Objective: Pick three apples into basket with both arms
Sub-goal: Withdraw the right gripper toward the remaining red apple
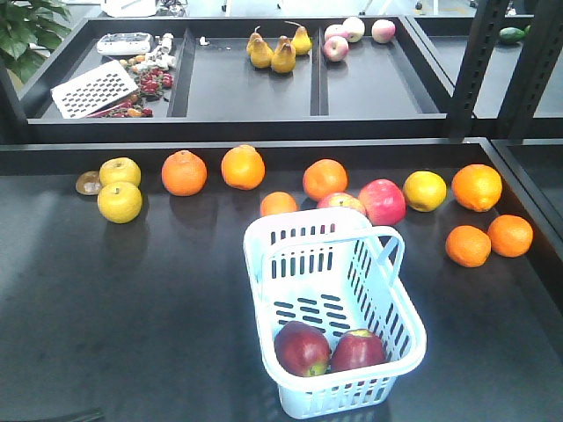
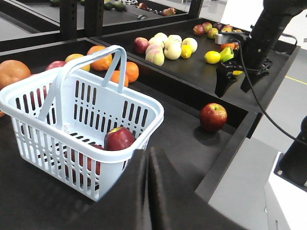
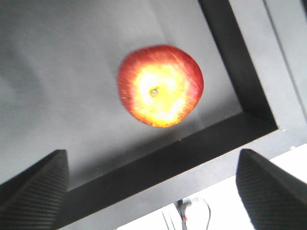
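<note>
The right gripper (image 2: 238, 76) hangs above the table's (image 1: 132, 299) corner, pointing down, jaws apart and empty. Directly beneath it lies the third apple (image 3: 160, 85), resting on the table just inside the raised edge. The left gripper (image 2: 148, 165) sits low beside the basket (image 1: 303, 233), jaws together, holding nothing. Two apples (image 1: 302, 348) lie touching in the basket's near end. Raised edges stand close to the loose apple on two sides.

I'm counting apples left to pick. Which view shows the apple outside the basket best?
The right wrist view: the apple is seen whole from above, between the open right gripper tips. The left wrist view shows it small near the table edge; the front view misses it.
</note>
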Tool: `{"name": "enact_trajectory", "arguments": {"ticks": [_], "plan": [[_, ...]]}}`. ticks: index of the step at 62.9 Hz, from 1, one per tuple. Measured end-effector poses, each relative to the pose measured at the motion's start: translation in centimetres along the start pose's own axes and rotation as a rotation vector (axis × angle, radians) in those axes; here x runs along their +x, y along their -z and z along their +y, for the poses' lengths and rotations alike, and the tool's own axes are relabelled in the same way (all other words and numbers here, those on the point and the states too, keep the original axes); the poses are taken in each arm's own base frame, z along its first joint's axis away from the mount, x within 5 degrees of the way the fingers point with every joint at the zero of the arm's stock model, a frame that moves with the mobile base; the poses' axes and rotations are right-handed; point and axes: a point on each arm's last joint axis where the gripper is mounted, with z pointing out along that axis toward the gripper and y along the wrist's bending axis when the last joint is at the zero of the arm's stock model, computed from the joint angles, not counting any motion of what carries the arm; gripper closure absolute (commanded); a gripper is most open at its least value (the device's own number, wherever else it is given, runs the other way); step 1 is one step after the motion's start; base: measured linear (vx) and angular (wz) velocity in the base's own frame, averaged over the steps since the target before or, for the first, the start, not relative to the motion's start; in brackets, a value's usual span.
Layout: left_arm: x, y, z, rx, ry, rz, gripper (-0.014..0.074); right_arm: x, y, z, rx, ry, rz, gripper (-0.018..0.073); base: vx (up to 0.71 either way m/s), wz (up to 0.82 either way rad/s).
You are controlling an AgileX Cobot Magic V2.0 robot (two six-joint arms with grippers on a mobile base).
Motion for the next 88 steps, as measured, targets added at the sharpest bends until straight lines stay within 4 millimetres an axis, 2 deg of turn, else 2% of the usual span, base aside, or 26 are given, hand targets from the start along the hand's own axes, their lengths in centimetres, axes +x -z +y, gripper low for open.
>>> {"name": "enact_trajectory", "arguments": {"ticks": [32,57,71,79,88], "plan": [[-0.1,0.0,0.2,-0.017,0.0,-0.006,0.0603,-1.7,-4.1,0.0,0.016,0.006,0.042,-0.0041,0.0,0.0],[-0.1,0.0,0.2,-0.017,0.0,-0.006,0.0603,-2.8,-8.4,0.2,0.008,0.034,0.067,-0.0035,0.0,0.0],[-0.1,0.0,0.2,-0.022,0.0,-0.007,0.0603,-3.1,-9.7,0.4,0.002,0.039,0.066,-0.0018,0.0,0.0],[-0.1,0.0,0.2,-0.025,0.0,-0.008,0.0603,-3.6,-9.5,0.5,-0.014,0.007,0.072,0.0074,0.0,0.0],[0.0,0.0,0.2,-0.025,0.001,-0.007,0.0603,-4.8,-7.9,0.6,-0.048,0.015,0.073,0.0291,0.0,0.0]]}}
